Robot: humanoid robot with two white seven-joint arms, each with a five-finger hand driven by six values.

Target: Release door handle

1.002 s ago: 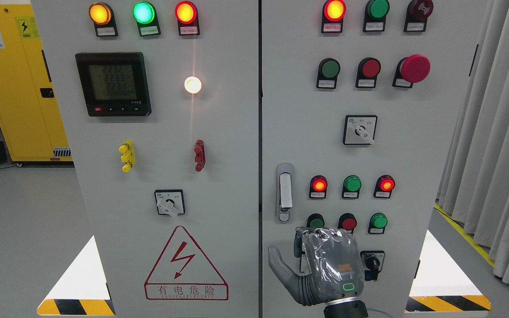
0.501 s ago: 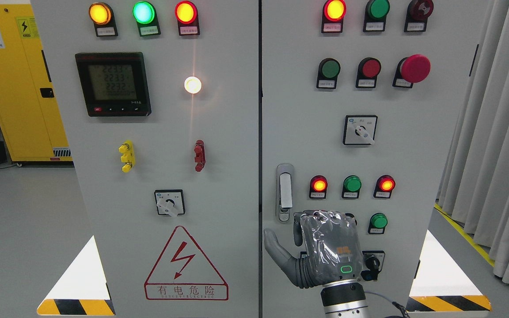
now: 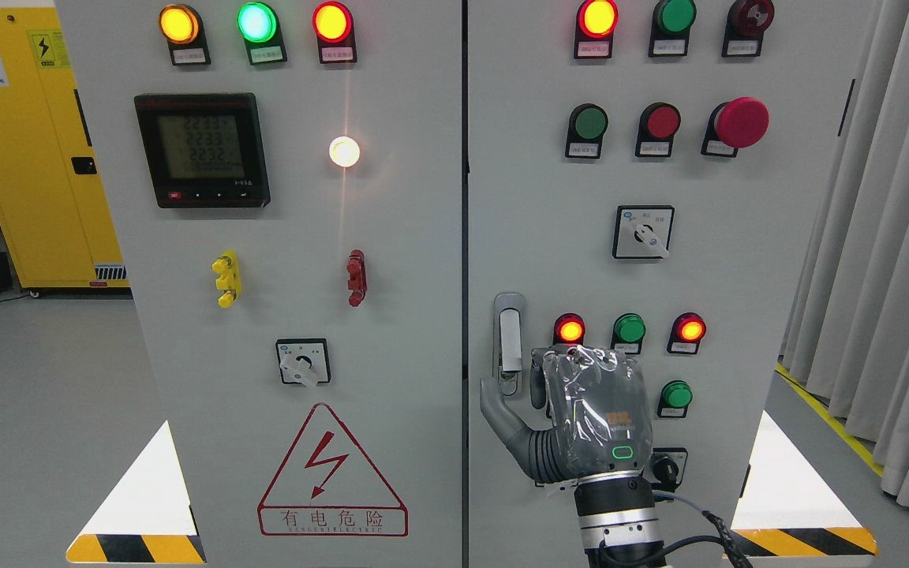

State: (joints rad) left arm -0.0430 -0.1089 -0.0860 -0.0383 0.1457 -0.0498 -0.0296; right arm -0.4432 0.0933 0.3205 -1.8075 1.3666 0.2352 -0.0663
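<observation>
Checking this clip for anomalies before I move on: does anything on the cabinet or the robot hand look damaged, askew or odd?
Nothing stands out. Both cabinet doors look shut and flush, and the door handle sits upright in its recess. The right hand, in a wrinkled clear cover, is just right of the handle, holding nothing.

We are standing in an industrial electrical room: a grey control cabinet facing us, a yellow safety cabinet far left, hazard-striped flooring right.

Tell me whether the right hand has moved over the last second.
Yes. The right hand has risen up the panel: it now covers the lower button row, its thumb beside the foot of the door handle, which has stayed put.
</observation>
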